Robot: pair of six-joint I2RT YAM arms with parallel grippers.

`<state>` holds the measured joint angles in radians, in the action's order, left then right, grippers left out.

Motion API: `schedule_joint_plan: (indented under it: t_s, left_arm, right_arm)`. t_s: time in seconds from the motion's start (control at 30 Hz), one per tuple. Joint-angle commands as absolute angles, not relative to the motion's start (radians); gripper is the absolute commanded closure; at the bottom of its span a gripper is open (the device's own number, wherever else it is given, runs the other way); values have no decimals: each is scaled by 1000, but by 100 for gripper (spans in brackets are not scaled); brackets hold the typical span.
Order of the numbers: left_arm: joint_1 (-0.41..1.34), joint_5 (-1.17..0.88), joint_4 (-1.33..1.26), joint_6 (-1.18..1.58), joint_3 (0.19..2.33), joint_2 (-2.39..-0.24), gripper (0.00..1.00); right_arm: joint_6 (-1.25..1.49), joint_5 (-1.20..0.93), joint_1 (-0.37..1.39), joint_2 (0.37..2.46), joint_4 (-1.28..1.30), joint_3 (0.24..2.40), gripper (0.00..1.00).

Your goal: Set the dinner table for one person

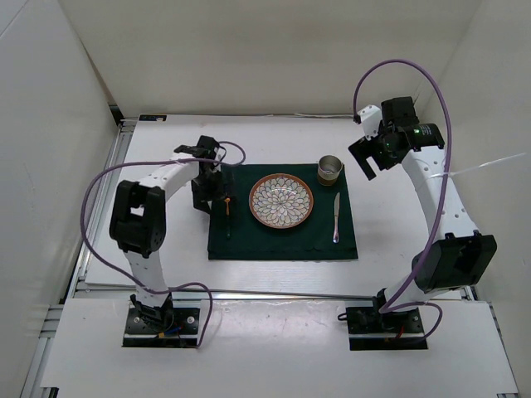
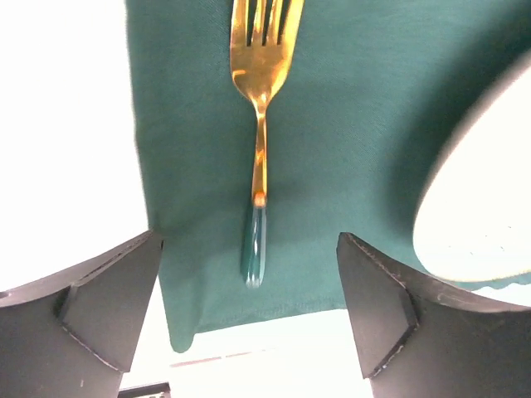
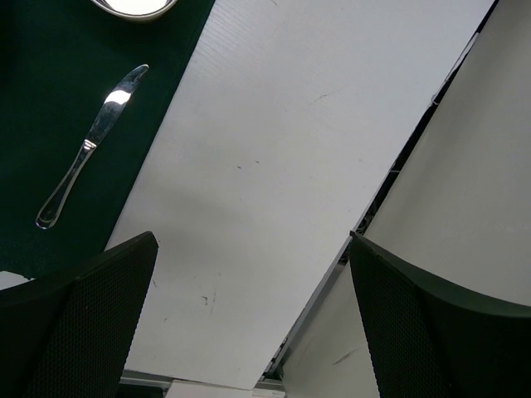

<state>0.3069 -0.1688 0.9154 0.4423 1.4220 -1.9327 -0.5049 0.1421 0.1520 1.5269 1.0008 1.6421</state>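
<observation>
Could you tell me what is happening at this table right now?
Two robot arms are setting a place on the dinner table. A plate, fork, knife and cup sit on the green cloth. The left arm holds open jaws over the fork's handle, not gripping it; the right arm has open, empty jaws above the table.
</observation>
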Motion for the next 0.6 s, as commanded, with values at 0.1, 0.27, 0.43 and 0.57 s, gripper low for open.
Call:
schedule_joint_plan:
  t_s: [0.1,0.27,0.43,0.57]
  left_arm:
    - [189,-118,953,368,1492,-1660,1]
    - [43,-46,969,292,1517,-1524,1]
    - [-95,-23,893,184,1387,-1467,1]
    - [-147,-41,844,160,1333,-1457,1]
  right_arm:
    - [-509,114,135,1520,1015,1692,0]
    - [-531,104,104,1500,1015,1701,0]
    - [-551,46,-12,1477,1000,1608,0]
    - [-551,23,-66,1466,960,1533,0]
